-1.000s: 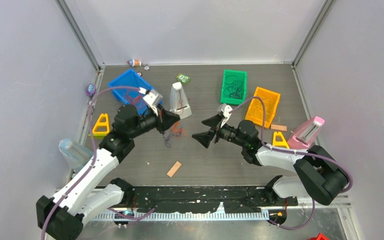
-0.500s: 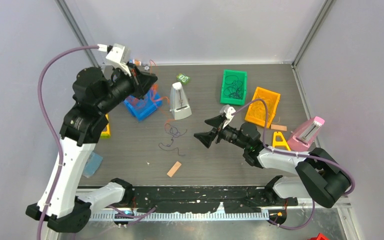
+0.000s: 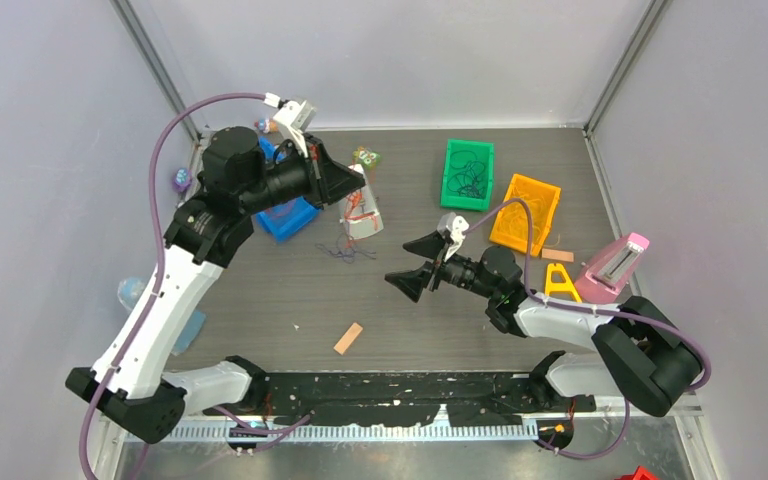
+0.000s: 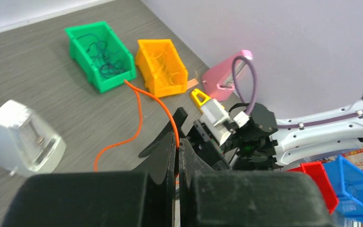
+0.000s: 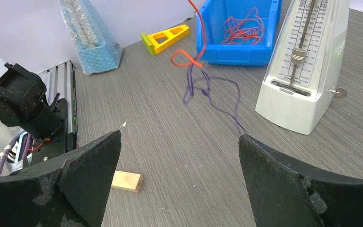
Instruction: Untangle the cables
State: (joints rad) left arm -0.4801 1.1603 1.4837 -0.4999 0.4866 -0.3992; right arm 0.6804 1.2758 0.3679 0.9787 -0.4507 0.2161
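Observation:
My left gripper is raised beside the white metronome, shut on a thin orange cable. In the left wrist view the jaws pinch that cable, which loops away and trails down towards the table. In the right wrist view the orange cable hangs down and meets a purple cable hanging in loops above the table. My right gripper hovers low at mid-table, open and empty, pointing at the purple cable.
A blue bin holds red cables. A green bin with dark cables and an orange bin stand at the back right. A pink metronome, yellow wedges and a wood block lie around.
The left arm rose from mid-table with the orange cable, swung back-left over the blue bin, then right to the metronome. The purple cable was lifted along with the orange one. The right arm hardly moved.

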